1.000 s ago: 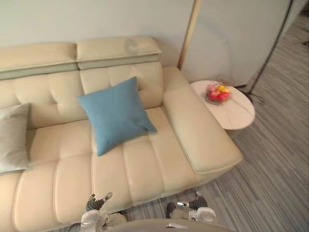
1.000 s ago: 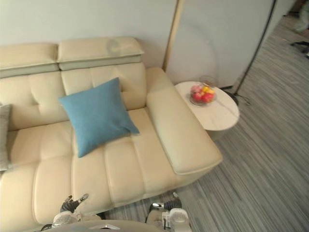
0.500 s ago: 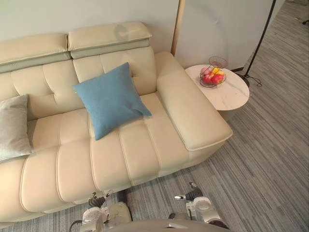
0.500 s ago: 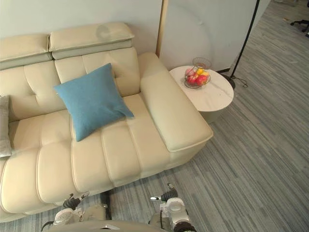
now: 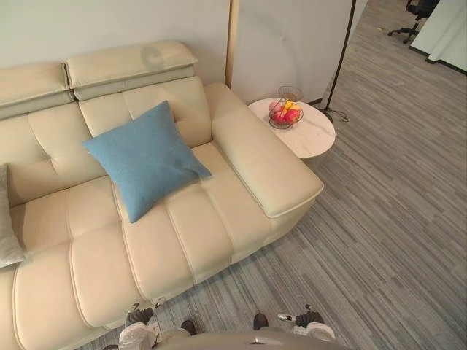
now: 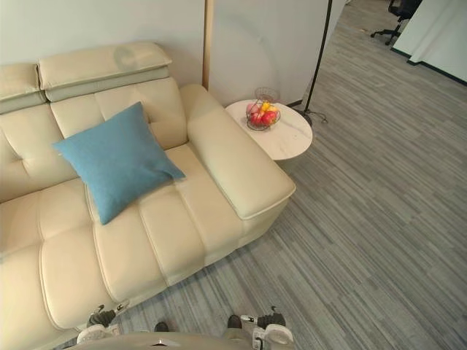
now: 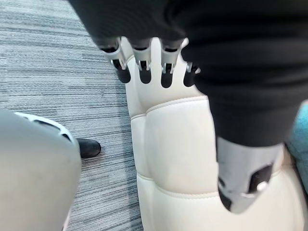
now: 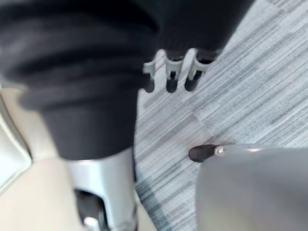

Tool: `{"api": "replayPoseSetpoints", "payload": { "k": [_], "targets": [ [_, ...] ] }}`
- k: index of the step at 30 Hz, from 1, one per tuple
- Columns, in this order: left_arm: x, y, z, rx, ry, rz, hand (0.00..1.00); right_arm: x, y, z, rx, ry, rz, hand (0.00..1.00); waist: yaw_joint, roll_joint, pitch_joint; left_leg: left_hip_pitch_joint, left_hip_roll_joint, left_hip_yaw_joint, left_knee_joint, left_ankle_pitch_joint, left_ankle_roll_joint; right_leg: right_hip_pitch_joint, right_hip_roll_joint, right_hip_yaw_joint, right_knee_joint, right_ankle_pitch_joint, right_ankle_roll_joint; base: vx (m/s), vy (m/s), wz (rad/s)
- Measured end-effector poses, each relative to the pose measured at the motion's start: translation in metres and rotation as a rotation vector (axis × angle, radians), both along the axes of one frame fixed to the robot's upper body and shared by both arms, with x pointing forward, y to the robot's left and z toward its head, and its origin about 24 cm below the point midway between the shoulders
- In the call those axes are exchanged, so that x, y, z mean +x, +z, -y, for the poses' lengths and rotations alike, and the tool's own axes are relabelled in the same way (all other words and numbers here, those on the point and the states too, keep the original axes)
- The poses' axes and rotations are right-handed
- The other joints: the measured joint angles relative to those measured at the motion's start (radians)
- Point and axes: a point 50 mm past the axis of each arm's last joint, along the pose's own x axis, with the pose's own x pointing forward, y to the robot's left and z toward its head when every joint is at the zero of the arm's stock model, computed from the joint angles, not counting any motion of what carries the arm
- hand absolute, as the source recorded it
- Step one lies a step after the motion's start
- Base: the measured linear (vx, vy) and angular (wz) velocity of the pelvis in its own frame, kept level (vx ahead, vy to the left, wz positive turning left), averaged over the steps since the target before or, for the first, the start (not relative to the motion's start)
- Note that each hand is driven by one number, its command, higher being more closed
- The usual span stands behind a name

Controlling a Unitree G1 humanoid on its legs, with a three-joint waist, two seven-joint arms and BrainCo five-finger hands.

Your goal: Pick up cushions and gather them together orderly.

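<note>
Blue cushion (image 5: pixel 146 157) on sofa (image 5: pixel 252 157), well beyond left hand (image 7: pixel 143 66)

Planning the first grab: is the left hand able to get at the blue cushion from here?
Probably not yet. The left hand hangs low in front of the sofa; the blue cushion leans on its backrest, across the seat. Nothing lies between.

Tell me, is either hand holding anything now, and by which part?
Nothing is held. The left hand and right hand are both open and empty, low before the sofa; the blue cushion lies on it, untouched.
</note>
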Motion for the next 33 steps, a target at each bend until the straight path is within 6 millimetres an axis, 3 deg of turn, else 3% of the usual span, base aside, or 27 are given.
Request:
{"api": "replayPoseSetpoints", "payload": {
  "k": [6, 10, 11, 12, 13, 14, 15, 16, 17, 18, 19, 21, 23, 25, 27, 28, 30, 33],
  "targets": [
    [0.000, -0.001, 0.007, -0.032, 0.017, 0.005, 0.00, 0.000, 0.000, -0.002, 0.011, -0.016, 0.004, 0.00, 0.010, 0.014, -0.004, 0.057, 0.037, 0.073, 0.006, -0.023, -0.001, 0.015, 0.043, 0.056, 0.002, 0.006, -0.008, 0.07, -0.033, -0.39],
    [0.004, 0.000, 0.007, -0.033, 0.026, 0.016, 0.00, 0.003, 0.000, -0.009, 0.032, -0.022, 0.026, 0.00, 0.014, 0.013, 0.003, 0.069, 0.078, 0.193, 0.081, -0.089, -0.018, -0.021, 0.082, 0.118, 0.022, 0.019, -0.024, -0.02, -0.020, -0.94],
    [0.003, 0.000, 0.006, -0.033, 0.035, 0.017, 0.00, 0.007, 0.002, -0.011, 0.030, -0.009, 0.042, 0.00, 0.020, 0.025, 0.012, 0.069, 0.104, 0.261, 0.113, -0.114, -0.022, -0.052, 0.093, 0.097, 0.030, 0.026, -0.039, -0.04, -0.061, -1.56],
    [0.004, 0.000, 0.005, -0.031, 0.040, 0.017, 0.00, 0.010, 0.003, -0.013, 0.031, 0.004, 0.048, 0.00, 0.020, 0.022, 0.013, 0.066, 0.123, 0.321, 0.133, -0.129, -0.022, -0.070, 0.089, 0.022, 0.031, -0.004, -0.085, -0.04, -0.077, -1.56],
    [0.005, 0.000, 0.005, -0.033, 0.038, 0.018, 0.00, 0.010, 0.003, -0.012, 0.029, 0.005, 0.050, 0.00, 0.016, 0.027, 0.014, 0.053, 0.136, 0.353, 0.146, -0.135, -0.023, -0.080, 0.077, -0.042, 0.040, -0.015, -0.104, -0.07, -0.074, -1.41],
    [0.009, 0.001, 0.006, -0.033, 0.034, 0.030, 0.00, 0.010, 0.004, -0.011, 0.030, -0.006, 0.058, 0.00, 0.012, 0.029, 0.015, 0.055, 0.158, 0.411, 0.147, -0.136, -0.027, -0.114, 0.039, -0.201, 0.081, -0.035, -0.130, 0.02, -0.076, -1.42],
    [0.012, 0.002, 0.005, -0.031, 0.031, 0.039, 0.00, 0.010, 0.004, -0.010, 0.028, -0.011, 0.064, 0.00, 0.010, 0.029, 0.016, 0.071, 0.180, 0.469, 0.147, -0.132, -0.036, -0.131, -0.006, -0.399, 0.144, -0.065, -0.135, 0.04, -0.055, -1.23],
    [0.013, 0.002, 0.005, -0.031, 0.031, 0.040, 0.00, 0.010, 0.005, -0.009, 0.026, -0.015, 0.065, 0.00, 0.009, 0.029, 0.016, 0.074, 0.183, 0.479, 0.149, -0.130, -0.040, -0.131, -0.014, -0.439, 0.158, -0.072, -0.138, 0.13, -0.092, -1.13],
    [0.013, 0.002, 0.006, -0.032, 0.030, 0.042, 0.00, 0.008, 0.005, -0.008, 0.024, -0.025, 0.064, 0.00, 0.012, 0.027, 0.015, 0.093, 0.187, 0.522, 0.146, -0.125, -0.049, -0.121, -0.049, -0.568, 0.206, -0.087, -0.147, 0.11, -0.117, -0.97],
    [0.016, 0.003, 0.007, -0.035, 0.020, 0.046, 0.00, 0.008, 0.005, -0.006, 0.021, -0.040, 0.067, 0.00, 0.018, 0.032, 0.017, 0.104, 0.189, 0.542, 0.146, -0.122, -0.054, -0.125, -0.053, -0.600, 0.219, -0.084, -0.118, 0.13, -0.154, -0.99],
    [0.016, 0.003, 0.008, -0.034, 0.012, 0.045, 0.00, 0.010, 0.006, -0.005, 0.018, -0.044, 0.074, 0.00, 0.016, 0.033, 0.020, 0.109, 0.192, 0.545, 0.145, -0.120, -0.057, -0.125, -0.048, -0.607, 0.228, -0.084, -0.118, 0.13, -0.201, -0.74],
    [0.027, 0.004, 0.021, -0.062, -0.031, 0.067, 0.00, 0.014, 0.009, 0.005, -0.007, -0.066, 0.090, 0.00, 0.000, 0.071, 0.039, 0.132, 0.205, 0.543, 0.144, -0.113, -0.067, -0.139, -0.017, -0.570, 0.251, -0.122, -0.116, 0.10, -0.198, -0.54],
    [0.028, 0.004, 0.026, -0.073, -0.048, 0.068, 0.00, 0.014, 0.010, 0.010, -0.011, -0.083, 0.094, 0.00, 0.002, 0.080, 0.036, 0.134, 0.213, 0.544, 0.173, -0.106, -0.075, -0.166, -0.009, -0.523, 0.283, -0.159, -0.114, 0.07, -0.139, -0.67],
    [0.029, 0.004, 0.025, -0.078, -0.063, 0.068, 0.00, 0.015, 0.010, 0.010, 0.000, -0.098, 0.096, 0.00, -0.007, 0.071, 0.041, 0.106, 0.276, 0.513, 0.362, -0.106, -0.075, -0.166, 0.008, -0.465, 0.309, -0.191, -0.119, 0.12, -0.189, -0.78],
    [0.028, 0.004, 0.024, -0.077, -0.058, 0.069, 0.00, 0.015, 0.009, 0.008, 0.004, -0.098, 0.094, 0.00, -0.001, 0.073, 0.045, 0.053, 0.363, 0.442, 0.602, -0.073, -0.025, -0.138, 0.039, -0.412, 0.311, -0.203, -0.132, 0.14, -0.170, -0.94],
    [0.026, 0.004, 0.022, -0.073, -0.055, 0.066, 0.00, 0.014, 0.008, 0.007, -0.007, -0.088, 0.077, 0.00, 0.013, 0.066, 0.052, 0.006, 0.395, 0.355, 0.768, -0.108, -0.017, -0.116, 0.061, -0.355, 0.312, -0.223, -0.153, 0.14, -0.057, -1.33],
    [0.028, 0.005, 0.023, -0.072, -0.058, 0.075, 0.00, 0.015, 0.008, 0.005, -0.009, -0.082, 0.072, 0.00, 0.013, 0.070, 0.053, -0.079, 0.366, 0.242, 0.885, -0.182, -0.023, -0.094, 0.083, -0.285, 0.309, -0.232, -0.156, 0.12, 0.016, -1.31],
    [0.029, 0.007, 0.019, -0.059, -0.046, 0.100, 0.00, 0.016, 0.007, 0.002, 0.000, -0.070, 0.064, 0.00, 0.031, 0.069, 0.055, -0.186, 0.265, 0.096, 0.847, -0.250, -0.018, -0.068, 0.112, -0.145, 0.294, -0.238, -0.147, 0.16, 0.118, -1.39]
  ]
}}
